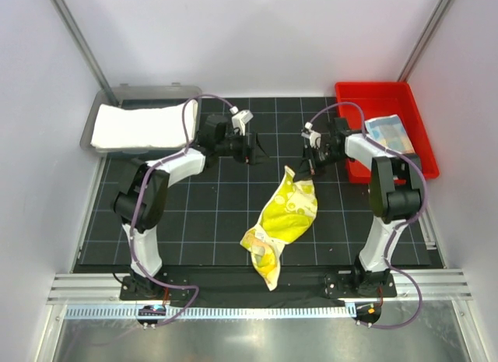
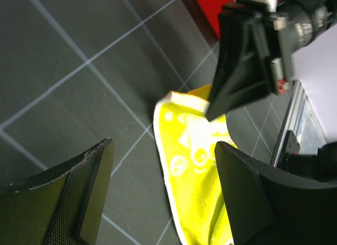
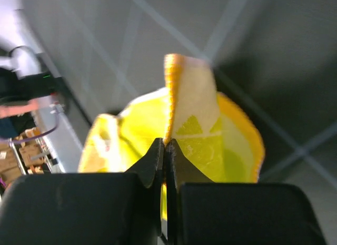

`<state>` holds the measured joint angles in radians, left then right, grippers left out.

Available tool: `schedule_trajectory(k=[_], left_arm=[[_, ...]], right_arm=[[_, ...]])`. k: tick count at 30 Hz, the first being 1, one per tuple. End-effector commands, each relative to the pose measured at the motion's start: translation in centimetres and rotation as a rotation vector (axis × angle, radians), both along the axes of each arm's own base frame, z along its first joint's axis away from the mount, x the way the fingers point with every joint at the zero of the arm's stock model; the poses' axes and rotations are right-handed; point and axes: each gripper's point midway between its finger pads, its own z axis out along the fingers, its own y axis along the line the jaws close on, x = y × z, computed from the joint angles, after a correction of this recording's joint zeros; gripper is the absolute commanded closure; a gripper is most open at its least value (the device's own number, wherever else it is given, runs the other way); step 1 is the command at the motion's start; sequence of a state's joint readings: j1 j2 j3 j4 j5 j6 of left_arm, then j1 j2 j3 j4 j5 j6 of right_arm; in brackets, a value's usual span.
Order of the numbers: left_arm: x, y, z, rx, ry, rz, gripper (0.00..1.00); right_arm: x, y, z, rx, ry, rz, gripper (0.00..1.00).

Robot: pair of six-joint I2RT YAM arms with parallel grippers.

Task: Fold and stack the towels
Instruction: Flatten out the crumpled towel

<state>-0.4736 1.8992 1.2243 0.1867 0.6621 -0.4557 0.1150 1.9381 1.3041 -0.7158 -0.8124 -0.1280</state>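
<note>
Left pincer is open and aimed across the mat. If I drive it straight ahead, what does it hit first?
Most likely the yellow towel: its lifted edge hangs straight ahead of the left pincer, just below where the right pincer pinches the corner. How far off it is remains unclear.

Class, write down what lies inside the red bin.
A folded light-blue towel lies in the red bin. The right arm covers the bin's near part, so anything there or under the towel is unseen.

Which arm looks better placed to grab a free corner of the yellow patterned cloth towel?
Probably left. The left arm holds its jaws open and empty near the yellow patterned cloth towel; the right arm has its jaws shut on the raised corner.
</note>
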Motion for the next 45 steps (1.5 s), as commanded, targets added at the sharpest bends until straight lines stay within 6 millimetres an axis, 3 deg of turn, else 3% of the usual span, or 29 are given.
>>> schedule_trajectory(k=[1,10,18,20,22,23,27,30,32,33,35,37,38,40,41,43,44,45], left_arm=[[-0.6,-1.6,3.9,-0.093,-0.133,-0.209,0.20],[-4.2,-3.8,5.0,-0.223,-0.077,-0.441,0.19],[-4.9,-5.0,4.3,-0.281,-0.026,-0.542,0.24],[-5.2,-5.3,4.2,-0.302,0.018,-0.549,0.34],[-5.1,-5.5,4.5,-0.323,0.008,-0.551,0.55],[-5.0,-5.4,4.7,-0.329,0.022,-0.542,0.71],[-4.4,-5.4,6.0,-0.343,0.036,-0.494,1.00],[-2.3,-3.9,7.6,-0.327,0.035,-0.381,1.00],[0.2,-3.0,9.8,-0.289,-0.011,-0.296,1.00],[-0.2,-2.3,9.4,-0.223,0.072,-0.267,1.00],[1.2,-2.1,12.2,-0.155,-0.046,-0.223,1.00],[-0.1,-2.0,14.5,-0.135,-0.049,-0.230,1.00],[-0.5,-2.1,16.0,-0.133,-0.071,-0.221,1.00],[-1.6,-2.3,16.5,-0.099,-0.067,-0.192,1.00],[-2.5,-2.0,17.9,-0.104,-0.089,-0.182,1.00],[-3.3,-1.9,17.3,-0.077,-0.077,-0.140,1.00],[-4.1,-1.7,18.4,-0.083,-0.102,-0.135,1.00],[-4.6,-1.5,17.6,-0.068,-0.090,-0.121,1.00]], right_arm=[[-0.2,3.6,7.8,0.266,-0.186,0.084,0.99],[-2.0,5.6,10.9,0.437,-0.192,0.216,0.99],[-2.3,5.6,10.6,0.434,-0.179,0.234,0.99],[-2.1,5.5,10.2,0.419,-0.171,0.226,0.99],[-1.9,5.6,9.9,0.415,-0.165,0.221,0.99],[-1.7,5.5,9.8,0.401,-0.168,0.215,0.99],[-0.1,5.0,8.8,0.299,-0.155,0.128,0.92],[1.3,4.4,9.5,0.243,-0.170,0.046,0.90],[2.8,3.3,10.4,0.155,-0.181,-0.080,0.94],[3.3,2.8,10.8,0.129,-0.182,-0.131,0.96],[4.7,0.9,12.5,0.053,-0.206,-0.300,0.99],[4.9,-0.6,13.9,-0.019,-0.233,-0.427,0.99],[4.8,-2.0,16.0,-0.055,-0.276,-0.552,0.99],[3.4,-3.0,17.0,-0.067,-0.304,-0.633,0.99],[2.3,-3.3,20.2,-0.042,-0.412,-0.669,0.99],[0.5,-3.7,21.7,-0.031,-0.464,-0.718,0.99],[-0.3,-2.5,23.0,0.007,-0.522,-0.696,0.99],[-1.6,-2.6,24.4,0.028,-0.589,-0.714,0.99]])
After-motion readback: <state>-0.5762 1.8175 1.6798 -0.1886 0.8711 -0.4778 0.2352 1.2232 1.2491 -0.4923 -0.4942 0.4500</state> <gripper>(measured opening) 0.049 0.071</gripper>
